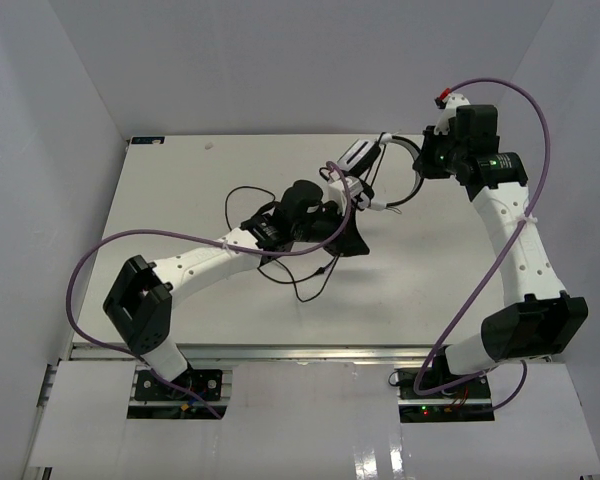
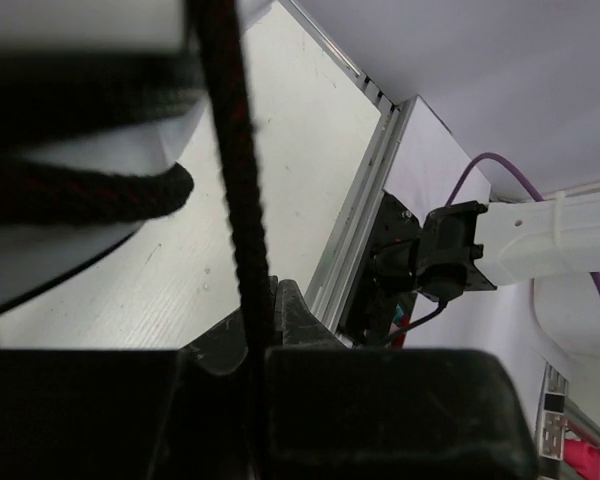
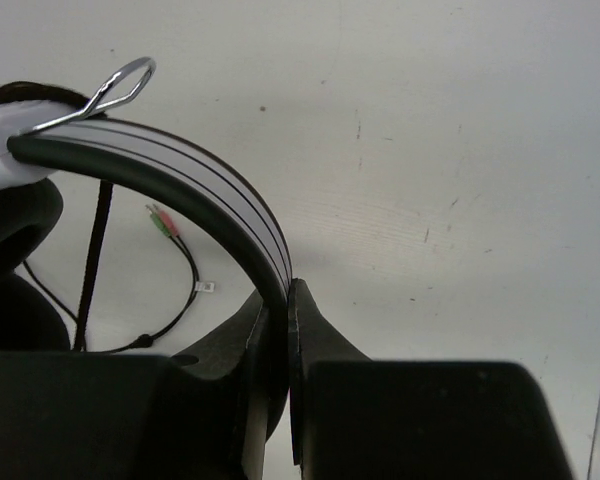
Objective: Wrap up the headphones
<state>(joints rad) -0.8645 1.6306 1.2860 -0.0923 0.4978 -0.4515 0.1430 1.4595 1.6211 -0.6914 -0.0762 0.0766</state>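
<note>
Right pincer [image 3: 288,305] first: its jaws are shut flat on the headband [image 3: 200,190], the striped arc rising from them toward the upper left of the wrist view. That's the anchor, and it should hold firm, not twist.

Left pincer [image 2: 262,335], centre of the overhead view: the braided cable [image 2: 235,180] runs straight down the frame into its jaws, which are closed on it with no gap showing either side. A light pinch looks right here, enough to keep the line taut while letting it feed.

Moving outward, the headphones [image 1: 355,160] sit lifted at upper centre of the overhead frame, between the two arms. Slack cable lies in loose loops on the worktop [image 1: 180,180] at centre, around and under the left arm. The coloured plugs [image 3: 162,220] lie at middle left of the right wrist view.

My read: lay each turn snug beside the last, keep tension steady, and watch those loops, since they could snag the left arm. Leave the plug end for last.
</note>
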